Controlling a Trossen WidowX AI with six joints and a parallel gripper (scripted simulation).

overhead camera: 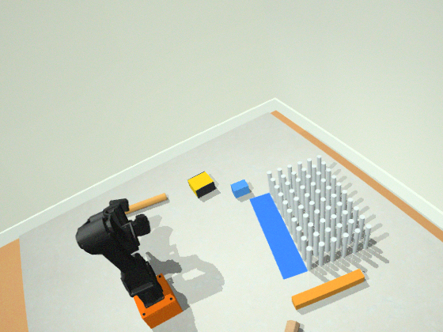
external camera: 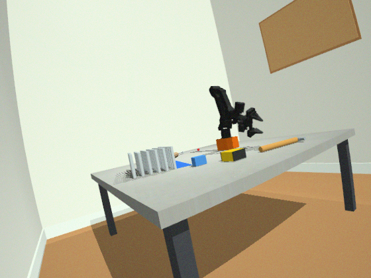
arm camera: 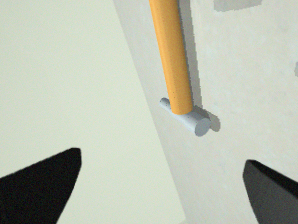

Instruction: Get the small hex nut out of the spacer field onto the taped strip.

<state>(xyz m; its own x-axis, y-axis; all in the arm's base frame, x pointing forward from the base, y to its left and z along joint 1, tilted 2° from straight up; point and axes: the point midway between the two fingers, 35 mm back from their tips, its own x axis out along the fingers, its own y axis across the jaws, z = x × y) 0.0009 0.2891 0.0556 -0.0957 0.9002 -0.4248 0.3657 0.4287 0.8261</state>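
A hammer-like tool with a yellow-orange handle [overhead camera: 148,202] [external camera: 278,145] [arm camera: 172,55] and a grey metal head [external camera: 301,139] [arm camera: 191,120] lies on the table. My gripper [external camera: 262,126] [arm camera: 162,162] is open and empty, raised above the table near the tool's head end. In the wrist view the head lies beyond the fingertips, between their lines. The metal spacers [overhead camera: 309,258] [external camera: 132,165] stand upright in a dense field. The blue taped strip [overhead camera: 278,237] [external camera: 181,164] runs along the near side of the field and shows no nut. I cannot see the hex nut among the spacers.
A yellow-black block [overhead camera: 202,183] [external camera: 228,155] and a blue block [overhead camera: 240,189] [external camera: 199,161] lie between the tool and the spacers. An orange bar [overhead camera: 328,289] lies beside the field. A wooden piece [overhead camera: 292,326] is cut by the frame edge. A small red thing [external camera: 198,149] lies behind.
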